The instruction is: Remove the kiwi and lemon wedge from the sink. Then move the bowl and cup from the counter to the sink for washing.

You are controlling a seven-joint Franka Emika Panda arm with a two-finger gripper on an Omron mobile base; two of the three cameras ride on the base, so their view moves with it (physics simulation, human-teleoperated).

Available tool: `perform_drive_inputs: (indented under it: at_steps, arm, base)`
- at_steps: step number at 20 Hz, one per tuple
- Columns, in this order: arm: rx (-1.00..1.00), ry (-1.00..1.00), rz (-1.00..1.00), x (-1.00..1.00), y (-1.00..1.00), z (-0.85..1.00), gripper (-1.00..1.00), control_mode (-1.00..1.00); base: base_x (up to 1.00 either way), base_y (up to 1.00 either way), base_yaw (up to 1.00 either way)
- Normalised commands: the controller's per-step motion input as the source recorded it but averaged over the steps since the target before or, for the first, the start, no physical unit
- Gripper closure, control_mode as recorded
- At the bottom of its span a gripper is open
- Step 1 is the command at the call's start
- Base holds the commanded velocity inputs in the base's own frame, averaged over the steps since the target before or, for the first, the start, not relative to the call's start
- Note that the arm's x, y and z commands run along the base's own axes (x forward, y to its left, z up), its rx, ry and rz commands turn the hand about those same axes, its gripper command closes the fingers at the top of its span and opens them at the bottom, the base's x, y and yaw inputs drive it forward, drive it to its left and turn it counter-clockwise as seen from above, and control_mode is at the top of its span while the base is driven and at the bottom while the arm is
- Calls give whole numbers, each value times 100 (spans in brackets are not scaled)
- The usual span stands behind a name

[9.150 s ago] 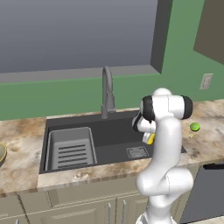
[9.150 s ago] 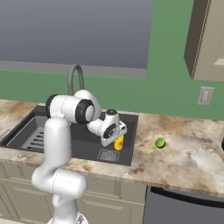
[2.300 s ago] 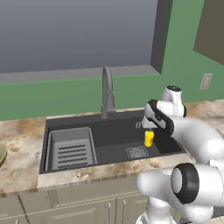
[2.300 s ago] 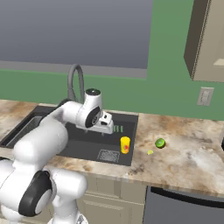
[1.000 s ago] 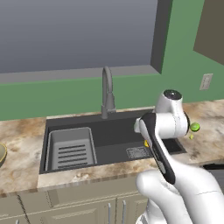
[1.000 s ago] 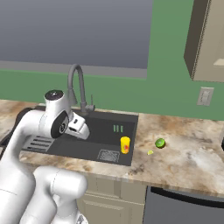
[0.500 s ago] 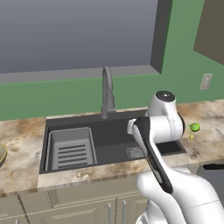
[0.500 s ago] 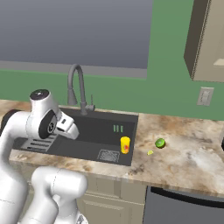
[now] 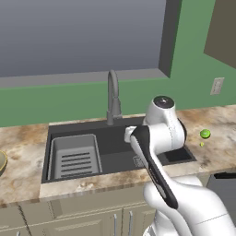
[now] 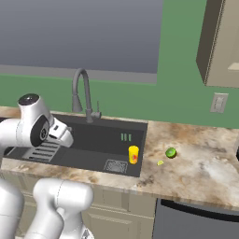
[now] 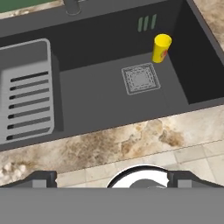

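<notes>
The yellow cup [image 10: 133, 154] [image 11: 162, 48] stands upright on the floor of the dark sink [image 10: 95, 139] [image 11: 98, 98], at its right end beside the square drain [image 11: 140, 80]. On the marbled counter [image 10: 200, 172] right of the basin lie the green kiwi [image 10: 171, 152] [image 9: 205, 134] and the small lemon wedge [image 10: 160, 163] [image 9: 201, 144]. The tan bowl [image 9: 1, 161] peeks in at the far left on the counter. My gripper [image 11: 111, 179] is open and holds nothing, above the counter's front edge and looking down into the basin, well away from the cup.
A grey ribbed rack [image 9: 74, 156] [image 11: 26, 105] fills the sink's left end. The gooseneck faucet [image 9: 113, 97] [image 10: 83, 93] rises behind the basin. My own arm [image 9: 159, 152] blocks the sink's right end in the left base view.
The arm has swung left and back from the sink's right end toward its left side. The cup stays standing in the sink; kiwi and lemon wedge have not moved.
</notes>
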Motion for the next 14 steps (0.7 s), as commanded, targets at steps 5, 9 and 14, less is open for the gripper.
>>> perform_drive_inputs:
  at_steps: [5, 9, 14]
  arm:
    - [0, 0, 2, -1, 37, 1, -100, -100]
    - [0, 0, 4, 0, 41, 0, -100, -100]
    - [0, 0, 5, 0, 41, 0, -100, -100]
  base:
    - [0, 0, 0]
    - [0, 0, 0]
    - [0, 0, 0]
